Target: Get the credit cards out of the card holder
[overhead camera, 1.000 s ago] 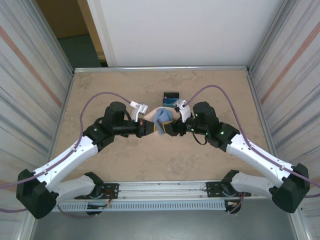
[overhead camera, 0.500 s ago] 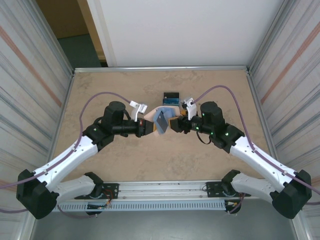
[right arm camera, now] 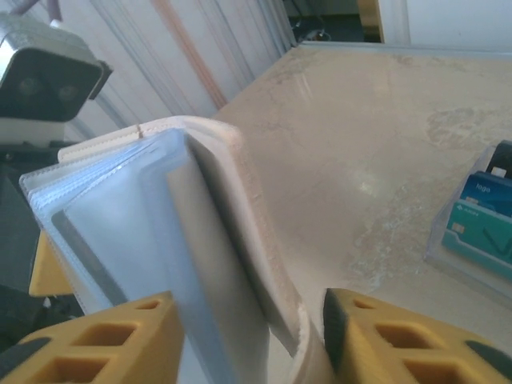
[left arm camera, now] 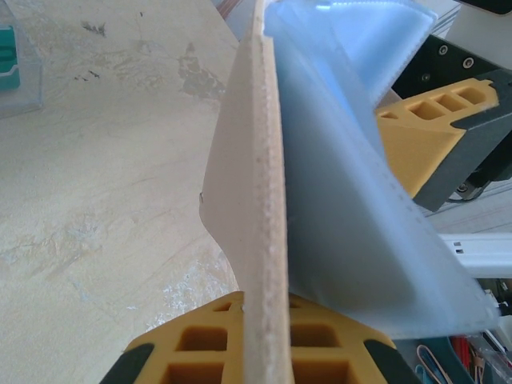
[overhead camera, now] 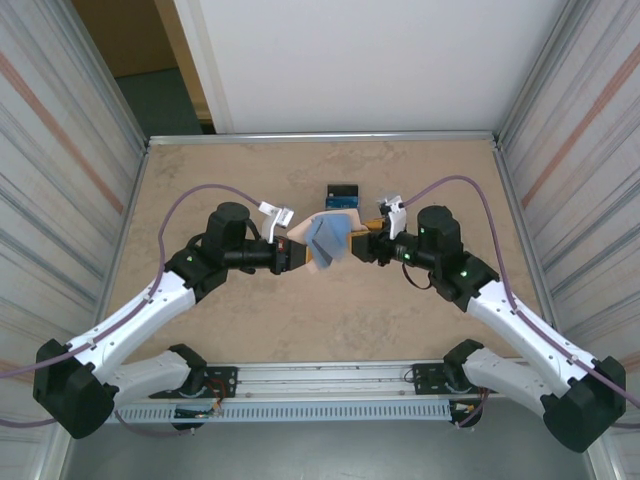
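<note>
The left jaws are clenched on the tan spine of the card holder, which they hold above the middle of the desk with its pale blue sleeves fanned toward 3 o'clock. The right jaws stand apart, loosely straddling the free edge without pinching it. At 12 o'clock, blue and teal credit cards sit in a clear stand, so the task looks partly done. Whether a card is left in the sleeves is hard to make out.
</note>
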